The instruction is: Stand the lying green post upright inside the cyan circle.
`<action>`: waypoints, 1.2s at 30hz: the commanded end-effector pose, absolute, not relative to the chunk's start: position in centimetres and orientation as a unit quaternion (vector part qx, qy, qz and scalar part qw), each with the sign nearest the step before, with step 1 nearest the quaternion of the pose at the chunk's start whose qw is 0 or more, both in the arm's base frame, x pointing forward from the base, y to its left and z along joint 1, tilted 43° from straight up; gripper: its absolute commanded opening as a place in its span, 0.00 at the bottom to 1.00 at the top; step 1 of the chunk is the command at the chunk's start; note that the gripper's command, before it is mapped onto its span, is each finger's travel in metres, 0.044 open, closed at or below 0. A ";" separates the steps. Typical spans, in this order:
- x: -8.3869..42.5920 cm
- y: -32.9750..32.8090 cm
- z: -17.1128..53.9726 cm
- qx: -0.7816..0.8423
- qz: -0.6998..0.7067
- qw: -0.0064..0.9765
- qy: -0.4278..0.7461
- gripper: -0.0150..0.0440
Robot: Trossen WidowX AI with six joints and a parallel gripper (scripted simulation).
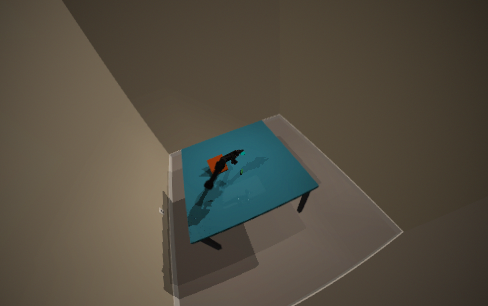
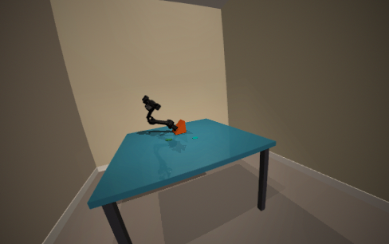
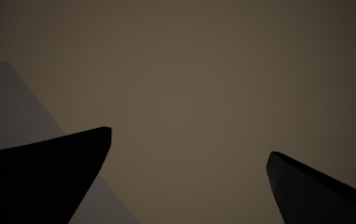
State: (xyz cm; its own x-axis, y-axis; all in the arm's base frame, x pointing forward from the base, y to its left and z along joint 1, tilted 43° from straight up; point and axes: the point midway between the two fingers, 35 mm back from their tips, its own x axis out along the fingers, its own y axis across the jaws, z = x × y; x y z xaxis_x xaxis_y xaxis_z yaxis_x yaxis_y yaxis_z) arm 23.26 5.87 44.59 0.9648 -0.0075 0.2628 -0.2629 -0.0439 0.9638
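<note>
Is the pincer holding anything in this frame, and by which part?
Nothing is held. The pincer stands wide open with only wall between its fingers; the small green post lies on the teal table.

Pretty dim, warm-brown lighting everywhere. The table [image 1: 280,165] catches soft reflections and the arm [image 1: 220,170] drops a smeary shadow toward 7 o'clock in the top view; the table's own shadow lands on the floor [image 1: 235,255] that way too. Everything's low-res and blocky. Wrist view: fingers are pure black silhouettes.
</note>
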 end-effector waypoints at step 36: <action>25.1 -1.1 17.5 -0.464 -0.008 0.612 0.640 0.65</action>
State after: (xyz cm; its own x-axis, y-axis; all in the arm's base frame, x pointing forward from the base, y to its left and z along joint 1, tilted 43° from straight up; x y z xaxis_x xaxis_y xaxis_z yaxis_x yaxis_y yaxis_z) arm 26.16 0.04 18.26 0.3055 -0.5470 -0.7794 -0.3909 0.6743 -0.6265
